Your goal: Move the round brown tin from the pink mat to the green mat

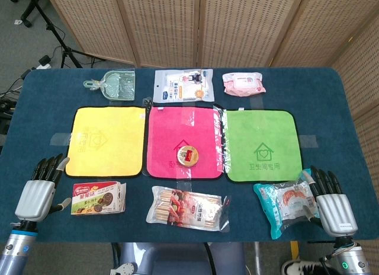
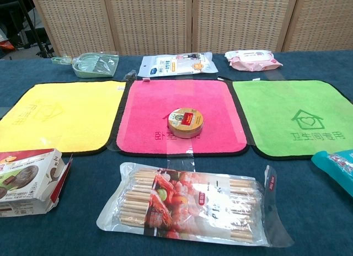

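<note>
The round brown tin (image 1: 187, 156) (image 2: 185, 122) sits flat on the pink mat (image 1: 183, 124) (image 2: 179, 101), toward its near edge. The green mat (image 1: 259, 144) (image 2: 292, 115) lies empty just right of the pink one. My left hand (image 1: 40, 189) hangs over the table's near left corner, fingers apart and holding nothing. My right hand (image 1: 330, 202) hovers at the near right, fingers apart and empty, right beside a teal snack packet (image 1: 284, 207). Both hands are far from the tin. The chest view shows neither hand.
A yellow mat (image 1: 106, 140) lies left of the pink one. Along the near edge: a snack box (image 1: 98, 199), a bag of chopsticks, and the teal packet. At the back: a green dustpan (image 1: 115, 85), a white pouch (image 1: 182, 85), pink wipes (image 1: 243, 83).
</note>
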